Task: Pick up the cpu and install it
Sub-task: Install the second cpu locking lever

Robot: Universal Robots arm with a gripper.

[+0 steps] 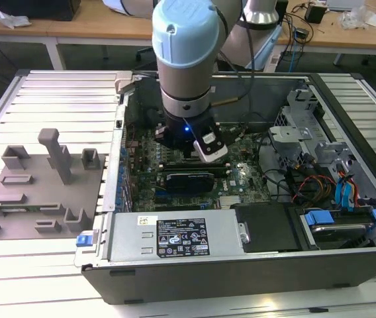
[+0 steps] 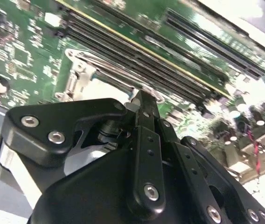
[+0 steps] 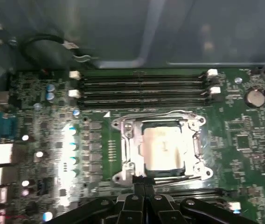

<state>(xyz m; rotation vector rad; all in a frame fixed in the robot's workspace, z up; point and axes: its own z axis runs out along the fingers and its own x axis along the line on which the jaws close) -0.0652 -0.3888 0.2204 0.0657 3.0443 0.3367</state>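
Note:
In the first wrist view the cpu (image 3: 163,147), a pale silvery square with a thin dark rim, lies flat inside the metal-framed socket (image 3: 123,140) on the green motherboard. My gripper (image 3: 144,187) hangs just above the socket's edge, its black fingers pressed together with nothing between them. In the second wrist view the gripper (image 2: 141,99) is shut, its tips over the socket frame (image 2: 76,70). In the exterior view the arm's wrist (image 1: 187,99) reaches down into the open computer case over the board.
Memory slots (image 3: 142,86) run beside the socket. A long black card (image 1: 187,180) sits on the board near the wrist. The power supply (image 1: 175,235) and drive cage (image 1: 307,132) line the case. A grey tray (image 1: 16,192) rests on the exterior view's left.

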